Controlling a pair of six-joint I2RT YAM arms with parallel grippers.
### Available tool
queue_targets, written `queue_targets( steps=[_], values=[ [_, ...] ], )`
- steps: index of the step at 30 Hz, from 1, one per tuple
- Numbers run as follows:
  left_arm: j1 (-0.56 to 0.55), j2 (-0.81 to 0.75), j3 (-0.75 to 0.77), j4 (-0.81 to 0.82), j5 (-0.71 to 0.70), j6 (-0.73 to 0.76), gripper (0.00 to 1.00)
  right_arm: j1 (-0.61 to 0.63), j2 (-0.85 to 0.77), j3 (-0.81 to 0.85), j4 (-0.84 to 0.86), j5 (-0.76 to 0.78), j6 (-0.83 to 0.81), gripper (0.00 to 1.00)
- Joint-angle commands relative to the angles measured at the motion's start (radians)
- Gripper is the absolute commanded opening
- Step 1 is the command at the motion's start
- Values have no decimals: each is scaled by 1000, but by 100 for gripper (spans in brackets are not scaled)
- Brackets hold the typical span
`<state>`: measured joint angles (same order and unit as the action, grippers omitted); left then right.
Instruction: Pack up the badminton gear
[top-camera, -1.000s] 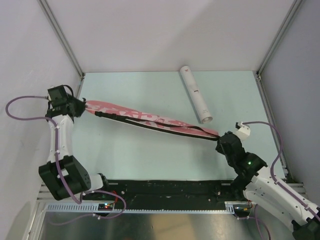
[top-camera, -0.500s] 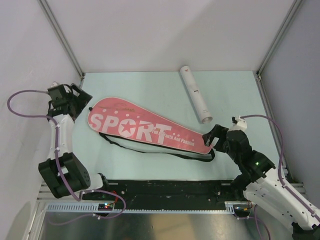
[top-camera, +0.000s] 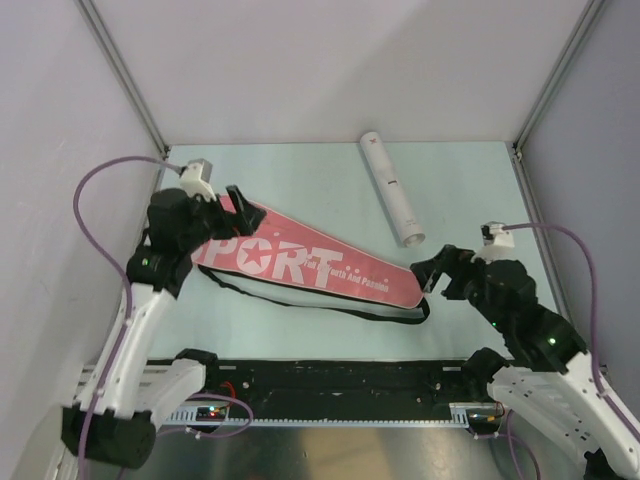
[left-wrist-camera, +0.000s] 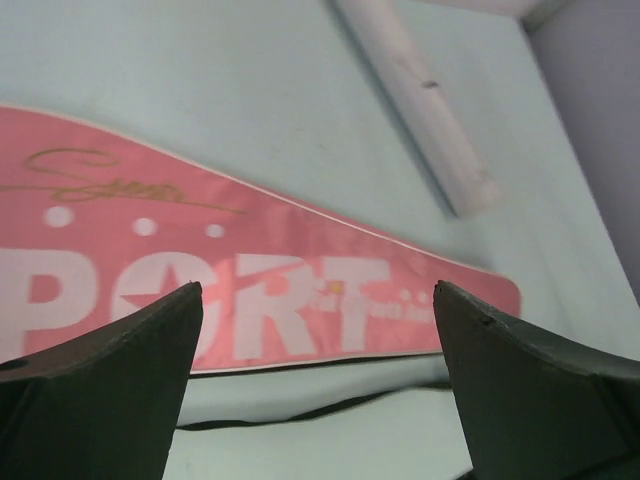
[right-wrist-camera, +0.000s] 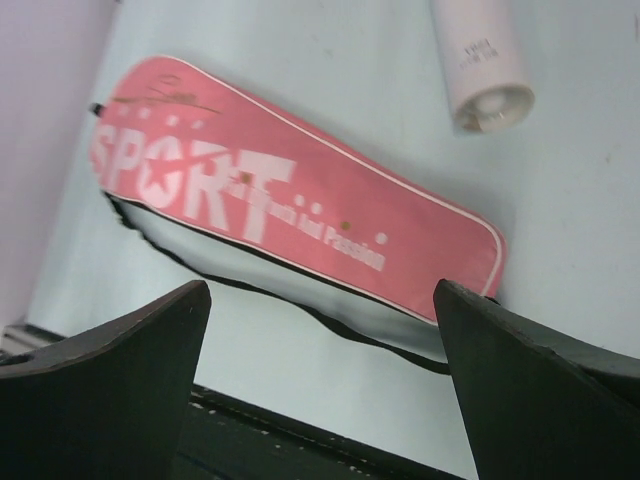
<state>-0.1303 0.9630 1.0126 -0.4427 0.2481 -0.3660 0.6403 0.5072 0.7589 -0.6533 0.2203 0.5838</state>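
Note:
The pink bag (top-camera: 300, 262) lettered "SPORT" lies flat on the pale green table, wide end to the left. Its black strap (top-camera: 330, 305) trails loose along its near side. A long white tube (top-camera: 392, 200) lies beyond it at the back right, its open end towards the bag. My left gripper (top-camera: 238, 206) hovers open above the bag's wide end, holding nothing. In the left wrist view the bag (left-wrist-camera: 250, 280) and the tube (left-wrist-camera: 420, 110) lie ahead of the gripper (left-wrist-camera: 318, 290). My right gripper (top-camera: 432, 274) is open by the bag's narrow end. The bag (right-wrist-camera: 300, 200) is apart from the gripper (right-wrist-camera: 320, 290).
The table is walled on three sides, with metal posts in the back corners (top-camera: 518, 150). A black rail (top-camera: 340, 375) runs along the near edge between the arm bases. Purple cables loop off both wrists.
Both grippers have opened and let go of the bag, which dropped from hanging on edge between them to lying flat. The left arm swung right over the bag's wide end; the right gripper drew back slightly.

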Motion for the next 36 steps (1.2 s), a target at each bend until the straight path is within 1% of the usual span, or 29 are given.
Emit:
queue_targets(
  steps=[1,4,8,14,18,36],
  values=[
    [-85,-198,-81,91,93,68,100,4,-58,103,-37,-65,-56,99],
    [-104,-339,-161,155,123,36,100,5,-89,126,-37,-80,-57,99],
    [-107,-484,-246,189,169,13,100,4,-130,133,-24,-88,-55,100],
    [-108,-611,-316,191,141,39,100,4,-152,140,-21,-95,-57,99],
    [-108,-636,-332,191,127,49,100,4,-151,141,-25,-89,-58,99],
    [-108,-636,-322,193,113,38,98,5,-166,143,-39,-86,-66,100]
  ],
)
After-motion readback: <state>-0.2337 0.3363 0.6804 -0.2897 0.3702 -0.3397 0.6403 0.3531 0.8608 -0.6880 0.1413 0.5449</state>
